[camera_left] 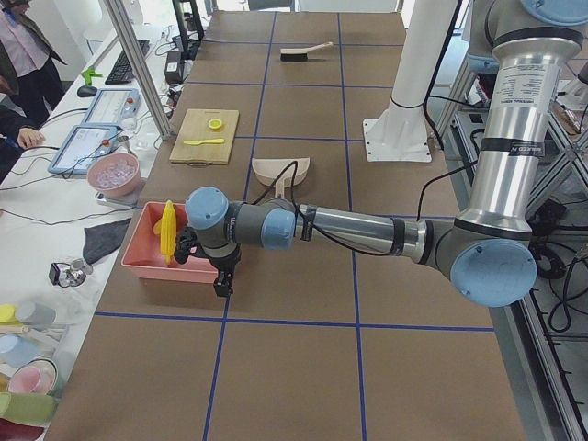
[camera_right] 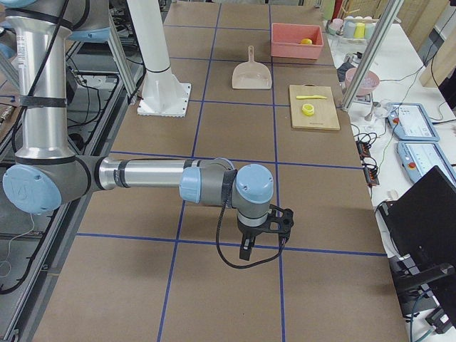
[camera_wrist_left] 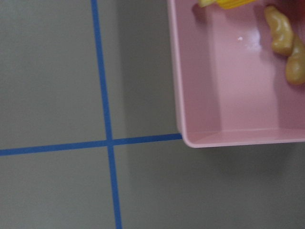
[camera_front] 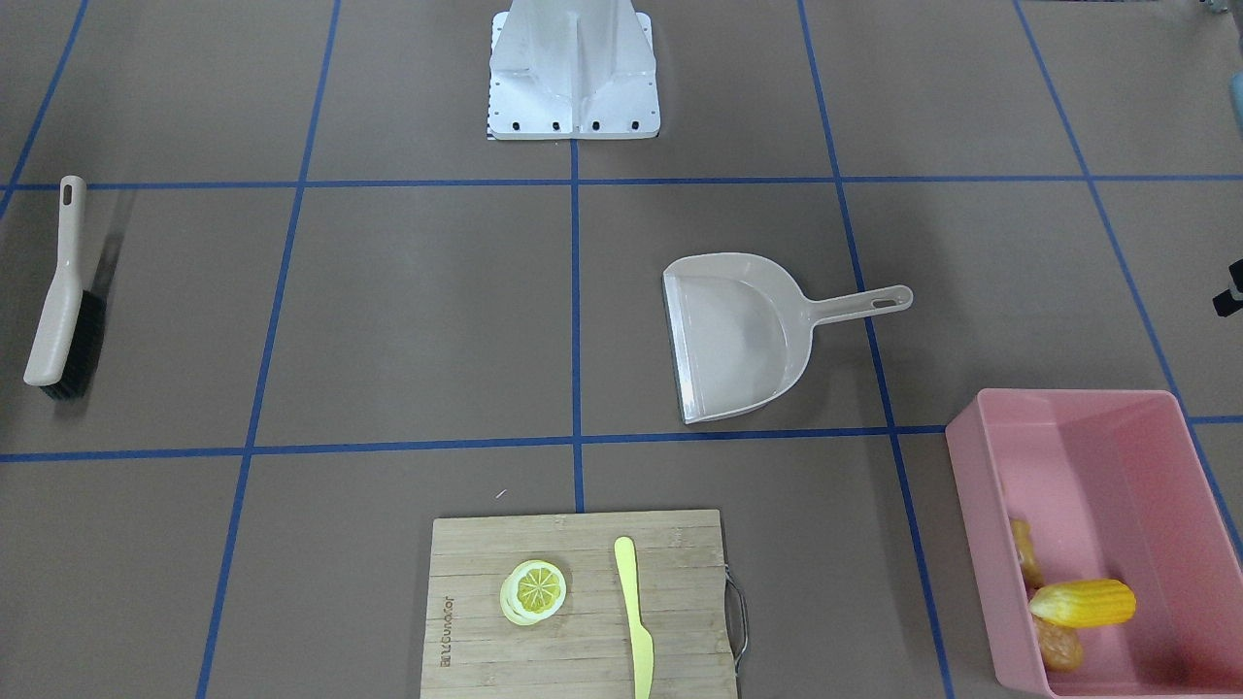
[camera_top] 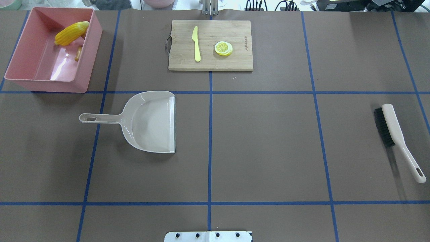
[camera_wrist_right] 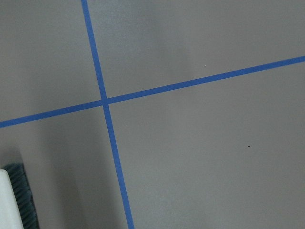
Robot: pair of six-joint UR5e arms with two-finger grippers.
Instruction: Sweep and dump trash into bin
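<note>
Left arm (camera_left: 367, 230) hung high beside the bin (camera_left: 152, 271); sweep-and-dump judged complete
Corn cob (camera_front: 1083, 602) and two tan-orange pieces (camera_wrist_left: 281, 33) lay inside the pink bin; empty dustpan (camera_top: 151, 124) and brush (camera_top: 391, 126) lay on the table (camera_top: 268, 151), well apart. Left gripper (camera_left: 220, 289), right gripper (camera_right: 260, 246): fingers wide open. Best finish, by judgement: raise both arms straight, clear of the bin's rim, disturbing nothing

dustpan (camera_top: 149, 122), brush (camera_top: 396, 139), cutting board (camera_top: 235, 62), knife (camera_top: 196, 44), lemon slice (camera_top: 223, 48)
</note>
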